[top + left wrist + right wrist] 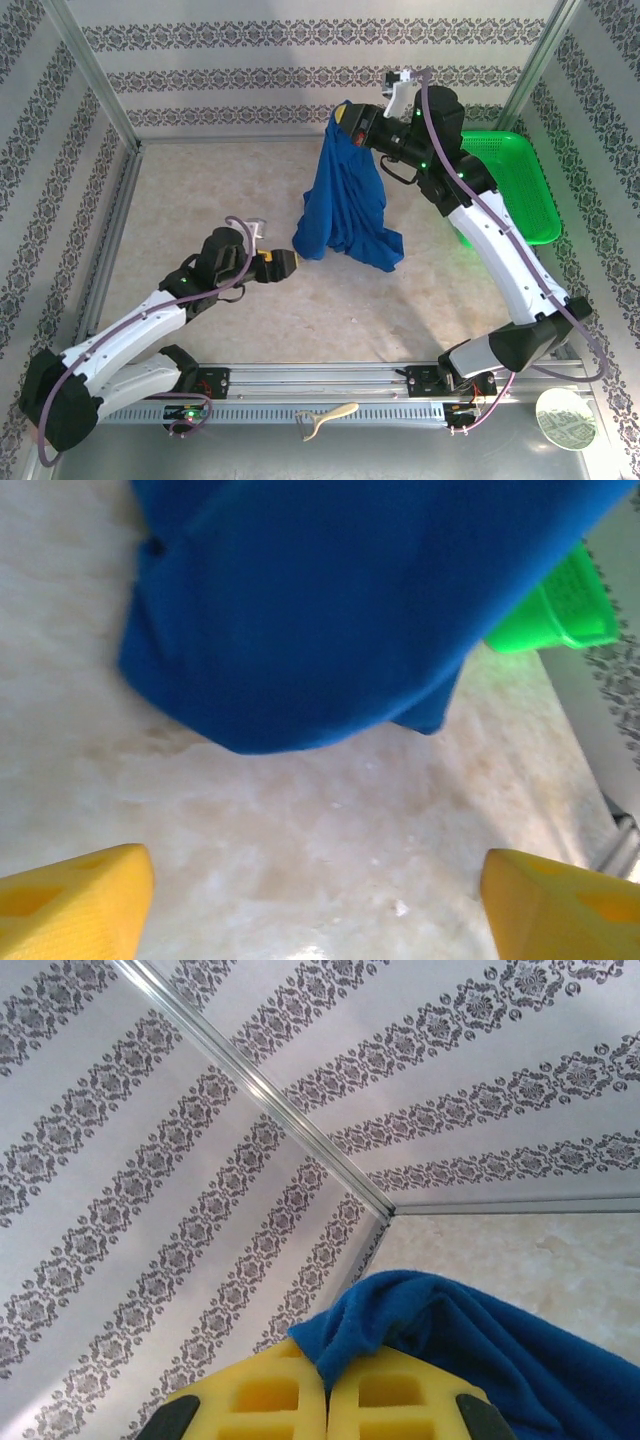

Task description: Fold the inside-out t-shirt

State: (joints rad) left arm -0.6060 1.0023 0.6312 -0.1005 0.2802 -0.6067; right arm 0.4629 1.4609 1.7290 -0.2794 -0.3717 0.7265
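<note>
**A:** Where is the t-shirt (345, 200) in the overhead view?

**B:** It hangs in a bunched blue drape from upper centre down to mid-frame. Its top edge is pinched in the right gripper (352, 125), close to the back wall.

**A:** Is that gripper clamped on it?

**B:** Yes. In the right wrist view the two yellow pads (260, 1400) sit pressed together at the bottom of the frame. A fold of blue cloth is caught between them and spills off to the lower right.

**A:** And the left gripper (285, 262)?

**B:** It is left of centre and points at the shirt's lower left corner, just beside it. I can't tell whether it touches. In its own wrist view the yellow fingers sit in the two bottom corners, spread wide, with bare counter (330, 820) between them. The cloth fills the upper half of that frame, apart from the fingers.

**A:** Does the hem reach the counter?

**B:** I can't tell.

**A:** Anything else nearby?

**B:** A green basket (520, 185) at the right edge, behind the right arm.
</note>
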